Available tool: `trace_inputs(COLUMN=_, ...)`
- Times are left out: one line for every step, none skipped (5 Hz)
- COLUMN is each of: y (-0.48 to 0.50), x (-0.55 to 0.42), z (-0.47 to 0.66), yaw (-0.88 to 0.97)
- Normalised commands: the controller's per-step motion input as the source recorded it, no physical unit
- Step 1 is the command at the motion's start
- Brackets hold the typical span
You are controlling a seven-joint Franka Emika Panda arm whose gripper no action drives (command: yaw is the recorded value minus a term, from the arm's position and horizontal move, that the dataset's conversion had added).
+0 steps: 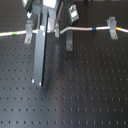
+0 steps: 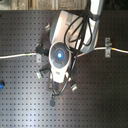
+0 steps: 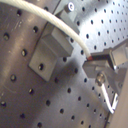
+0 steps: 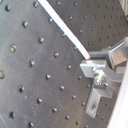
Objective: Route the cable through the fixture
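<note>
Arm point(image 2: 67, 30) has a white-grey shell with black cables looped over it. A round wrist housing carries a glowing blue light point(image 2: 59, 55). End effector point(image 1: 41, 82): two short grey metal fingers point(image 1: 37, 55), bare metal tips, one with a screw point(image 4: 99, 78).
</note>
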Motion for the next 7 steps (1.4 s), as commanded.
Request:
trace_inputs(y=-0.025, x=0.1, z=0.0, yaw=0.0)
trace_inputs(y=-0.126, x=0.141, z=0.0, yaw=0.0)
trace_inputs(y=-0.317, x=0.108, z=0.0, yaw=0.09)
trace_inputs(y=-0.255, x=-0.07, z=-0.04, yaw=0.31)
trace_inputs(y=-0.34, x=-0.12, z=-0.18, yaw=0.33)
trace_inputs(y=-0.349, x=-0.111, z=-0.27, yaw=0.28)
trace_inputs(y=0.0, x=0.0, z=0.0, yaw=0.09)
